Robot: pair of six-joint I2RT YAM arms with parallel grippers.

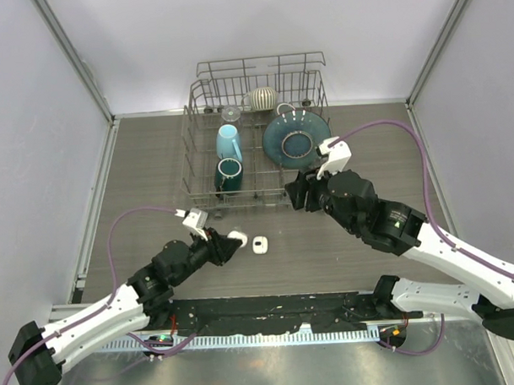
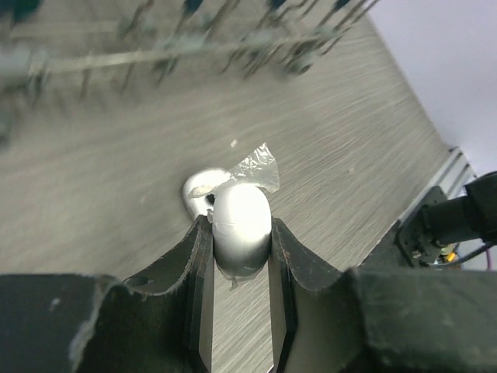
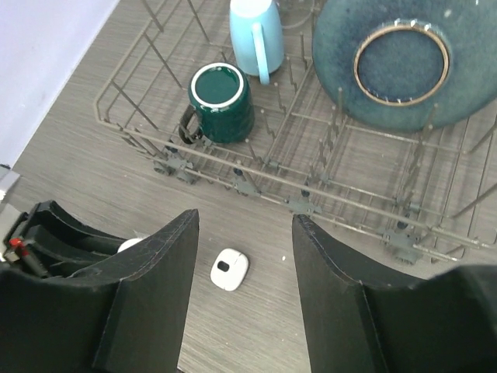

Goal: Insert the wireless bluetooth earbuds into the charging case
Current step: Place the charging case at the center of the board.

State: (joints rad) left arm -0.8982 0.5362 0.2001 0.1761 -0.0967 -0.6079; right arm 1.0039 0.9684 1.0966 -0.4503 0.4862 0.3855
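On the grey bench (image 1: 138, 163), below the wire dish rack (image 1: 261, 74) at upper centre of the top view, the left jaws are clamped on the sides of a white pebble-shaped charging case (image 2: 242, 214), with a scrap of clear film (image 2: 258, 167) just beyond it. The right jaws hang part open and empty above a second case (image 3: 229, 270), lower centre in their own view. No earbuds can be picked out with certainty. The cases look light, hard and slick, likely to squirt from a pinch. The buds would probably be best taken by the stem.

Grey wood-grain tabletop (image 1: 138, 163) seen under soft even light, enclosed on three sides by plain pale walls (image 1: 260, 32), metal posts (image 1: 73, 55) set at the back corners, brushed metal sheet (image 1: 272, 374) laid along the near edge
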